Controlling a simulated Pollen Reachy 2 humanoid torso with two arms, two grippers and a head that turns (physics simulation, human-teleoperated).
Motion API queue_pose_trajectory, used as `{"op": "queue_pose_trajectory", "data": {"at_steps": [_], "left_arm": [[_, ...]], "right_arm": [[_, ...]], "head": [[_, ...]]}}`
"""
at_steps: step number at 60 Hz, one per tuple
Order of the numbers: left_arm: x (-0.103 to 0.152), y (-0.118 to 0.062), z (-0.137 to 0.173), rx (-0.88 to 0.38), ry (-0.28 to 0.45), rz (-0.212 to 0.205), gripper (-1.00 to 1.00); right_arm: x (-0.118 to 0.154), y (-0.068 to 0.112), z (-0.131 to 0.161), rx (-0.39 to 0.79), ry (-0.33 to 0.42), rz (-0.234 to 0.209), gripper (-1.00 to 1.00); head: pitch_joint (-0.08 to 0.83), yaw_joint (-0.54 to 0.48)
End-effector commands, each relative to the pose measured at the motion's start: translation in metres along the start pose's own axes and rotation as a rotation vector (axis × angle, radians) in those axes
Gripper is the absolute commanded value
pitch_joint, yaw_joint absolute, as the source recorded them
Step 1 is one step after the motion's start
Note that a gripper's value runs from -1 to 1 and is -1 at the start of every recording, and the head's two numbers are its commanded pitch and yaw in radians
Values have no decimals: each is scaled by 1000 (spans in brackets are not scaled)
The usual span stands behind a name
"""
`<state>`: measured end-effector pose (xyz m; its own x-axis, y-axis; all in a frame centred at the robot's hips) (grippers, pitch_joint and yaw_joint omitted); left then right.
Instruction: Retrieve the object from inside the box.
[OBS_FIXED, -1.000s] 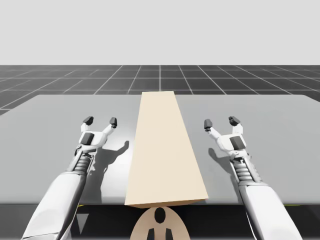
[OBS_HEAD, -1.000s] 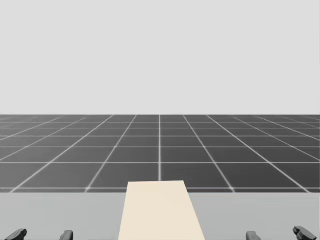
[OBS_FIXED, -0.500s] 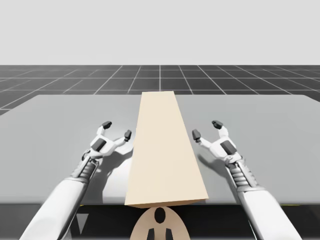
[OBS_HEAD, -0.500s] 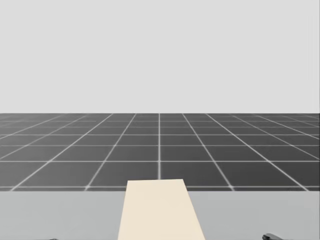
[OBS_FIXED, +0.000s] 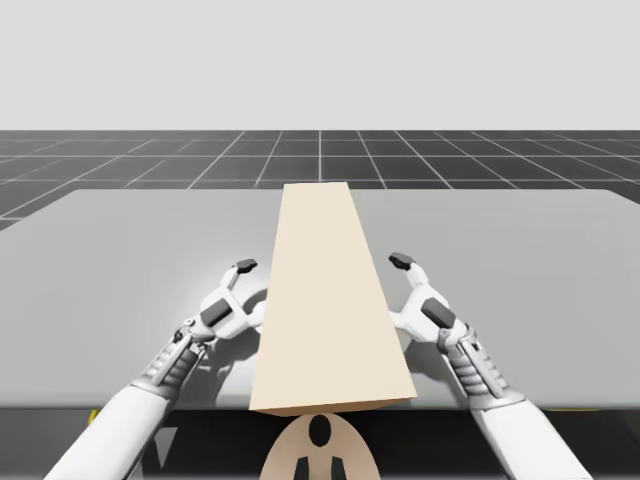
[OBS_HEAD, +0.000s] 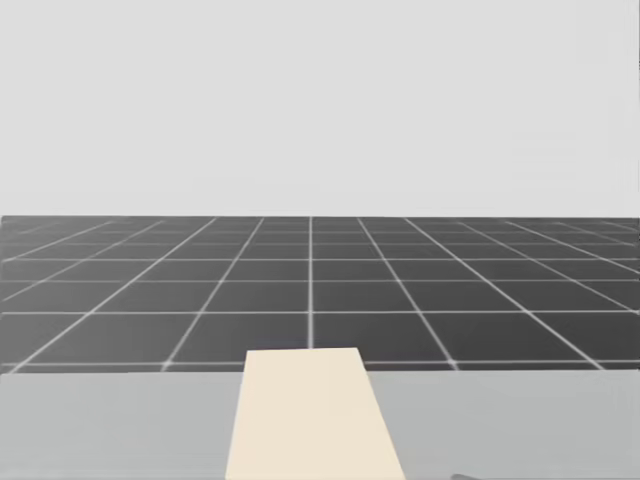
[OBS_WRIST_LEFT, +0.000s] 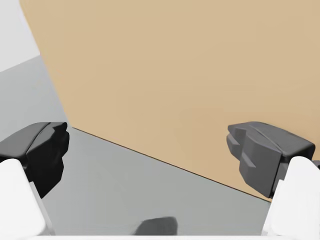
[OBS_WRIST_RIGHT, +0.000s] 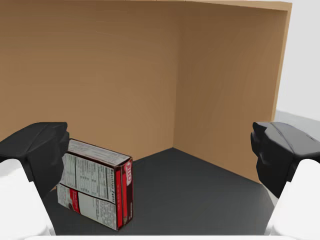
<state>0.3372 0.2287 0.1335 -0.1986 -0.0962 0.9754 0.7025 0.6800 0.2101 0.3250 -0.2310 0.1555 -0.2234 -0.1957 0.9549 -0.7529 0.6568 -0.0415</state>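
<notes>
On grey table, mid-way between both arms: long tan box, plain closed top, running from near edge towards far edge. Flanked in high view by left gripper and right gripper, each just beside a long side of it. Left wrist view: fingers spread wide, nothing between them, facing a solid tan side wall where it meets the table. Right wrist view: fingers also spread wide, holding nothing, looking straight into the box's open side; dark floor inside, tan back wall and end wall. Inside: small red-and-white carton, upright on that floor, close to back wall, ahead of right gripper and off towards one finger, well apart from the inner corner. Cannot tell whether touching the back wall.
</notes>
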Motion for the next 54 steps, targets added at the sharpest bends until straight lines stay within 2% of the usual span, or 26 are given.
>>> {"op": "queue_pose_trajectory", "data": {"at_steps": [1, 5, 7, 8, 9, 10, 11, 13, 15, 17, 18, 24, 27, 29, 30, 35, 36, 39, 40, 46, 47, 54], "left_arm": [[0, -8, -3, -46, -3, -9, -1000], [0, -8, -4, -47, -1, -14, -1000], [0, -9, -4, -48, -3, -16, -1000], [0, -9, -4, -50, -3, -17, -1000], [-1, -9, -4, -50, -3, -19, -1000], [-1, -9, -4, -50, -3, -20, -1000], [-1, -9, -4, -50, -2, -21, -1000], [-1, -9, -4, -51, -1, -24, -1000], [-1, -10, -4, -50, 0, -29, -1000], [-1, -10, -4, -51, 1, -32, -1000], [-1, -10, -4, -51, 0, -33, -1000], [-1, -11, -4, -53, 0, -41, -1000], [-1, -11, -4, -55, -2, -41, -1000], [-1, -11, -4, -56, -3, -42, -1000], [-1, -11, -3, -56, -3, -44, -1000], [0, -11, -3, -55, -4, -48, -1000], [0, -11, -3, -54, -4, -50, -1000], [0, -11, -3, -53, -4, -53, -1000], [0, -11, -3, -53, -4, -55, -1000], [0, -11, -3, -52, -3, -65, -1000], [0, -11, -2, -53, -3, -67, -1000], [1, -11, -2, -53, -2, -74, -1000]], "right_arm": [[-20, 3, -12, 28, 12, -32, -1000], [-33, 0, -17, 94, 25, -13, -1000], [-41, -1, -19, 99, 13, -49, -1000], [-49, -1, -23, 107, -61, -53, -1000], [-57, -2, -25, 92, -101, -21, -1000], [-59, -3, -26, 104, -76, -23, -1000], [-62, -3, -26, 121, -9, -57, -1000], [-69, 0, -27, 141, -7, -80, -1000], [-75, 1, -30, 169, 5, -75, -1000], [-79, 2, -33, 197, 31, -91, -1000], [-82, 3, -35, 217, 27, -85, -1000], [-91, 1, -48, 288, 25, -112, -1000], [-94, -2, -55, 309, 16, -149, -1000], [-95, -3, -57, 320, 5, -145, -1000], [-97, -6, -61, 336, -3, -162, -1000], [-100, -11, -70, 380, -13, -181, -1000], [-100, -12, -74, 402, -7, -199, -1000], [-100, -14, -79, 419, -15, -191, -1000], [-101, -14, -84, 434, -16, -207, -1000], [-104, -13, -95, 490, -14, -227, -1000], [-105, -11, -99, 506, -14, -245, -1000], [-109, -3, -117, 572, -24, -260, -1000]], "head": [[38, -27], [45, -29], [48, -30], [49, -30], [51, -30], [52, -31], [55, -32], [56, -34], [60, -36], [63, -37], [64, -38], [74, -40], [79, -41], [80, -41], [82, -41], [85, -38], [87, -37], [88, -36], [89, -35], [90, -28], [91, -25], [99, -20]]}}
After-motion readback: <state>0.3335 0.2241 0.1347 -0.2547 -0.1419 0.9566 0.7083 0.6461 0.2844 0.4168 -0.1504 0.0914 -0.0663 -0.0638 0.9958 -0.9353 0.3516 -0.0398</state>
